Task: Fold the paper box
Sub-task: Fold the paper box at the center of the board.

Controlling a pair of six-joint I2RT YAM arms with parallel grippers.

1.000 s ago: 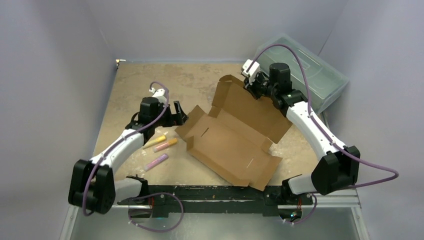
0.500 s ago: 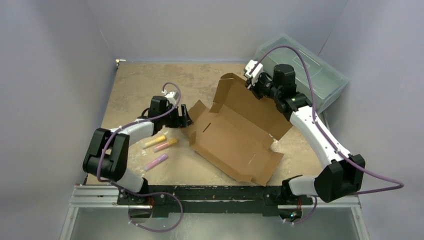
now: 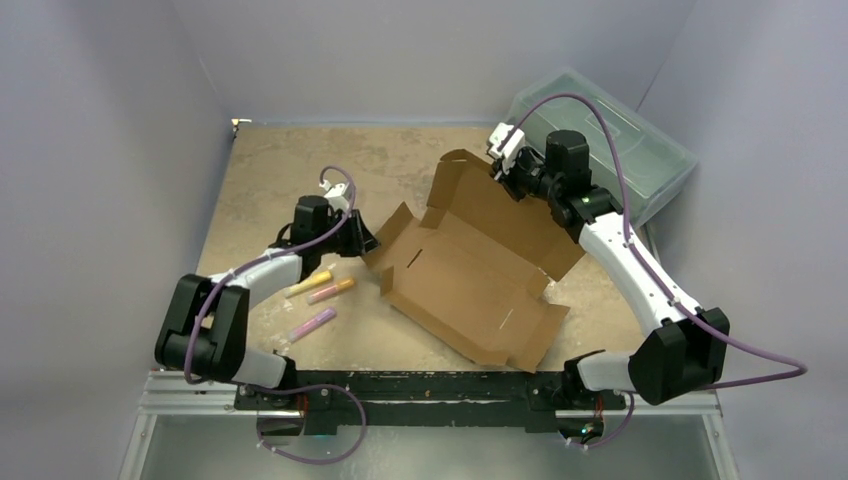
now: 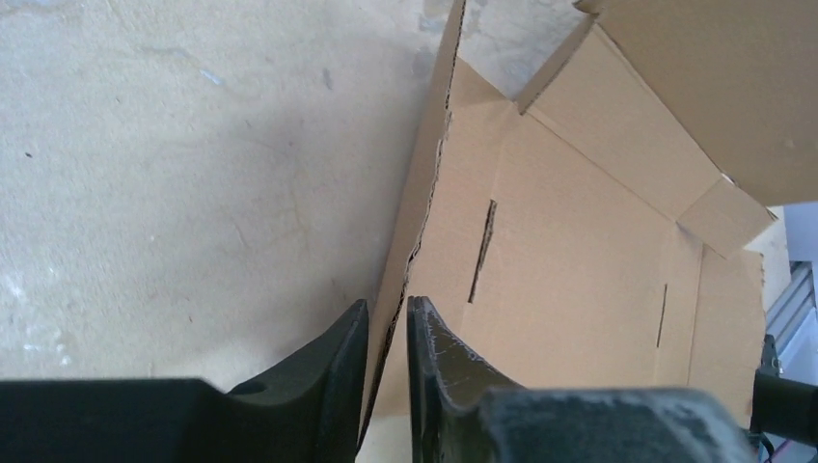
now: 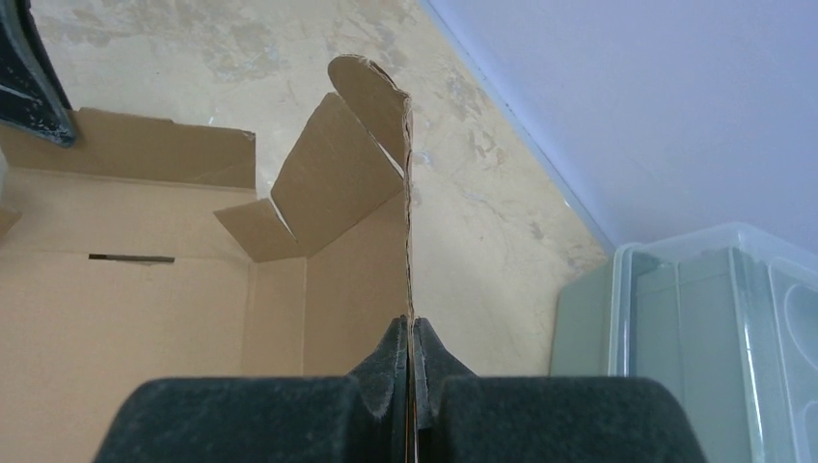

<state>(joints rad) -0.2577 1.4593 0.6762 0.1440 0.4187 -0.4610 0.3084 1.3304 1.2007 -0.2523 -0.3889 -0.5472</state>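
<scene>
Lying askew across the middle of the table (image 3: 290,170), the paper box (image 3: 470,275) was only part-formed. Its base panel rested flat on the table, the long rear panel stood raised behind it, and short flaps were lifted at both ends.

The right jaws were clenched on the top edge of that rear panel near its far corner. In the right wrist view the two fingers (image 5: 386,362) met on the thin cardboard edge, with a rounded tab standing above them.

The left jaws sat at the box's left end, one finger (image 4: 333,362) on each side of the raised end flap's ragged edge, with only a narrow gap between them. Whether they actually pinched the flap could not be told. Two slots showed in the base panel in the left wrist view.

Three coloured sticks (image 3: 330,291) lay on the table just left of the box, beside the left arm (image 3: 260,270). A translucent plastic toolbox (image 3: 620,140) stood at the far right, behind the right arm (image 3: 625,255).
</scene>
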